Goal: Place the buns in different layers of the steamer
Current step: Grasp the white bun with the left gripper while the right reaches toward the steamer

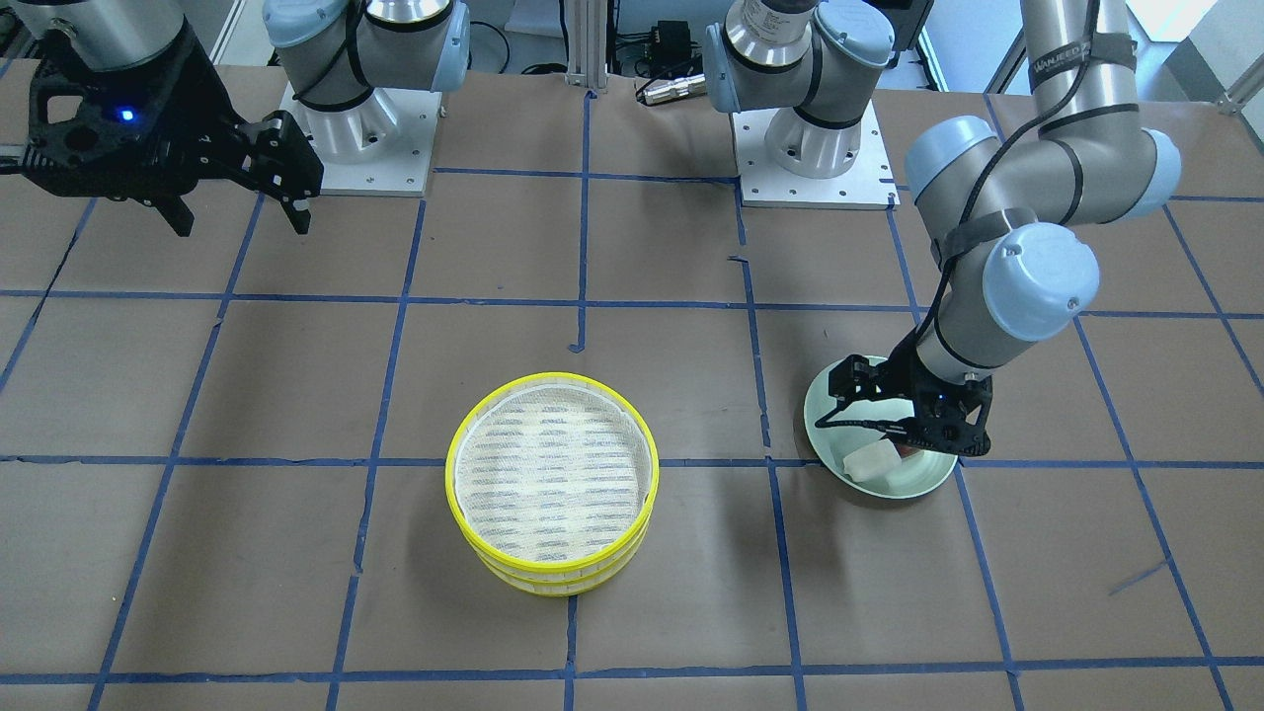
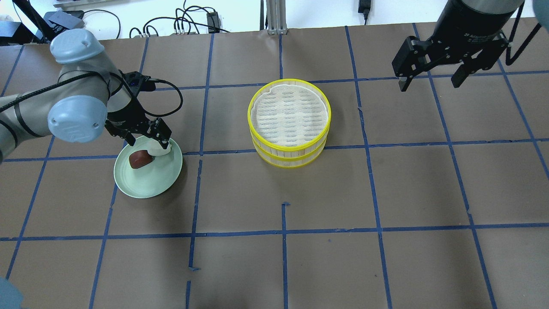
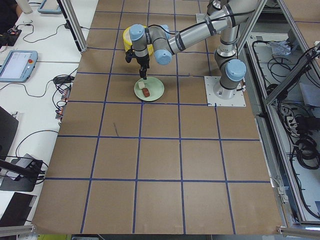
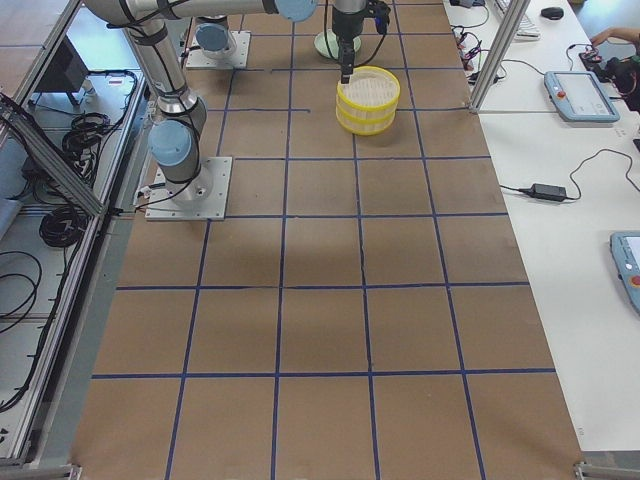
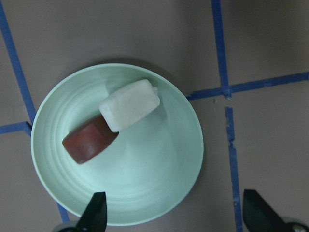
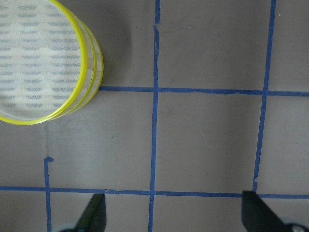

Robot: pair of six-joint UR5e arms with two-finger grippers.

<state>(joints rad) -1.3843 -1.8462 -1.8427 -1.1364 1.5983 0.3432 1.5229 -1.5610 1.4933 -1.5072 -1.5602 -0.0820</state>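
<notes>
Fingers [image 5: 96, 212] spread wide, left gripper [image 5: 174, 195] hovers over the plate [image 5: 159, 169], its touching white bun [image 5: 129, 105] and brown bun [image 5: 90, 141] seemingly soft, light, needing gentle side pinches.

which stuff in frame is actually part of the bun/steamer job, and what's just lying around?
Job:
white bun
reddish-brown bun
stacked steamer trays
left hand, open above the buns
right hand, open, off to the side

Lying about:
pale green plate, only carrying the buns
cables past the table's far edge
pendant on the side bench

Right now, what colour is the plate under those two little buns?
Pale mint green; the left wrist view shows the plate best.
</notes>
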